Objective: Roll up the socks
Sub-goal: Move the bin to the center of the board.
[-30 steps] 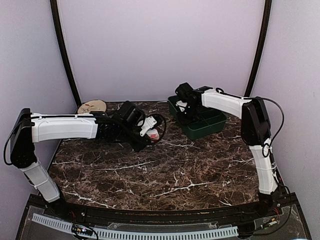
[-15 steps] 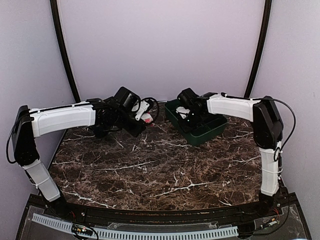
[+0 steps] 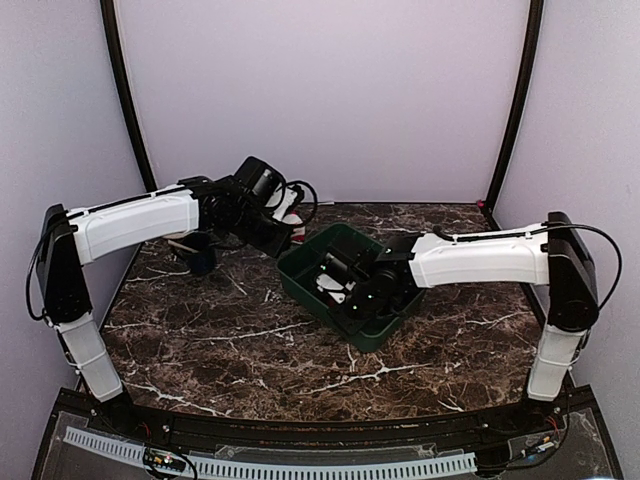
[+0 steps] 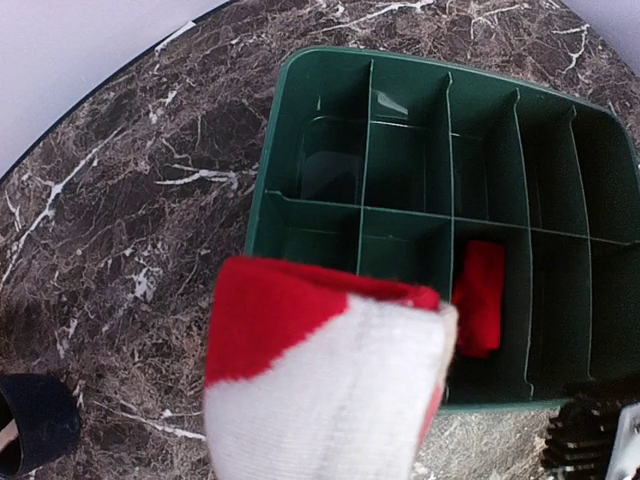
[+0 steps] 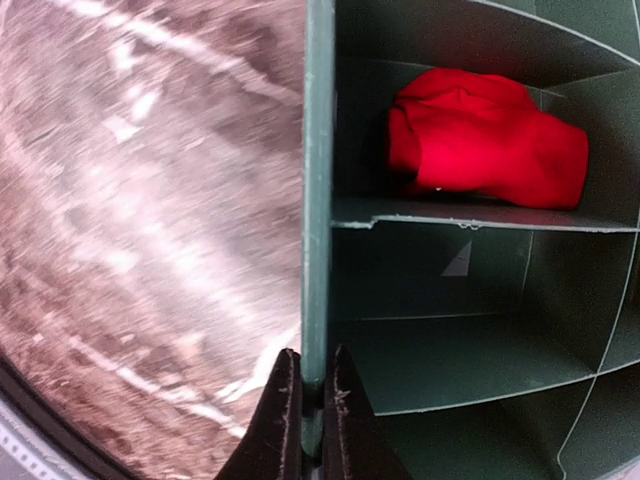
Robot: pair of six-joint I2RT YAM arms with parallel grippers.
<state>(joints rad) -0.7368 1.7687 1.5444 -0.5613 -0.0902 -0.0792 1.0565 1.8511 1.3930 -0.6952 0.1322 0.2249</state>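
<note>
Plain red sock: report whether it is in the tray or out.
In: the plain red sock lies bundled inside one compartment of the green tray.

Plain red sock [image 5: 485, 150], red-and-white sock [image 4: 330, 380], dark green tray [image 4: 262, 185], brown marble table [image 4: 120, 200] veined white

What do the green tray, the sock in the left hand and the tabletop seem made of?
Tray: moulded plastic by the look, dark green, semi-gloss; thin even dividers, glare on its floor.
Held sock: knitted fabric, matte; fine stitch rows show, red and white.
Tabletop: dark marble pattern with white veins, smooth; real stone or printed laminate, cannot tell.
</note>
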